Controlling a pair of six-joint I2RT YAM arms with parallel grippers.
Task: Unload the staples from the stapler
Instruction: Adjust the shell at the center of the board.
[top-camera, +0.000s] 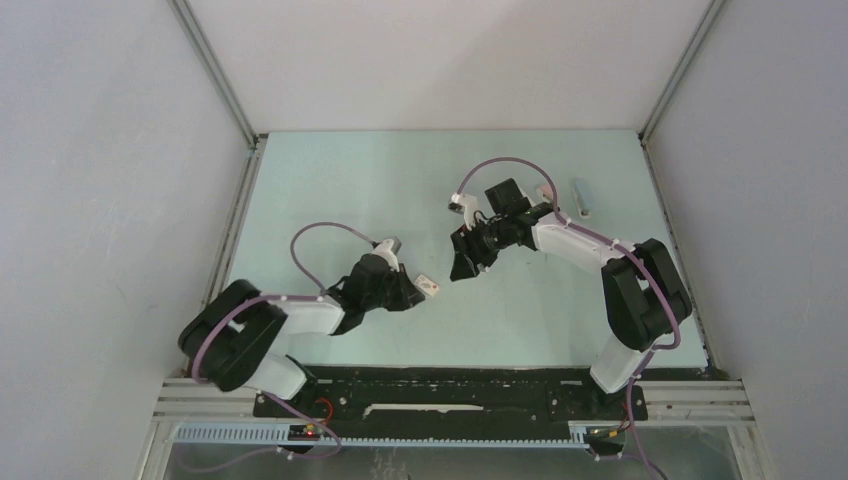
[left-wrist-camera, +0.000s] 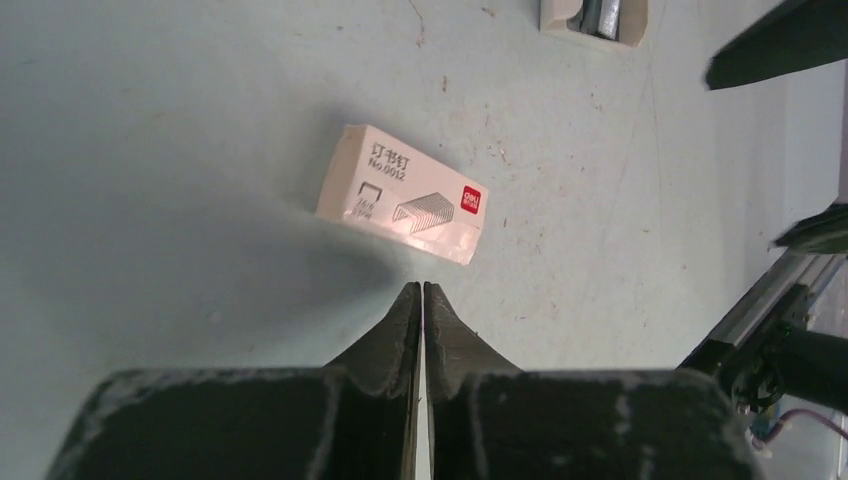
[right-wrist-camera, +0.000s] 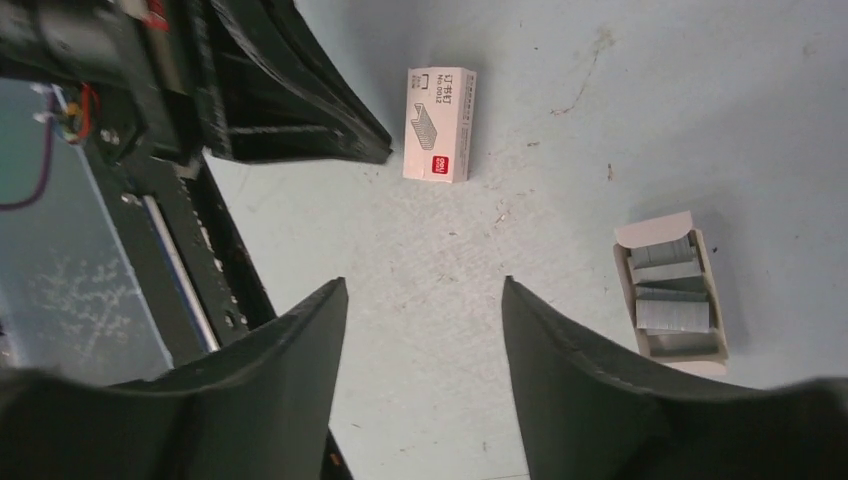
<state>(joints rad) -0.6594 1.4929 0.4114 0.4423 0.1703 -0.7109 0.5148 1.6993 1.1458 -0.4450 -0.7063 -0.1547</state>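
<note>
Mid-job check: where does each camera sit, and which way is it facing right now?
Top external: above and behind, looking down on the table; left arm and right arm show whole.
Left wrist: on the left arm, looking down at the closed staple box; its shut jaws at bottom.
Right wrist: on the right arm, looking down; base rail at left, open jaws at bottom, tray of staples at right.
Shared: both wrist views show that box and tray.

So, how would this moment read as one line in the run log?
left gripper: shut, empty, near closed staple box | right gripper: open, empty | staples: in open tray, untouched
</note>
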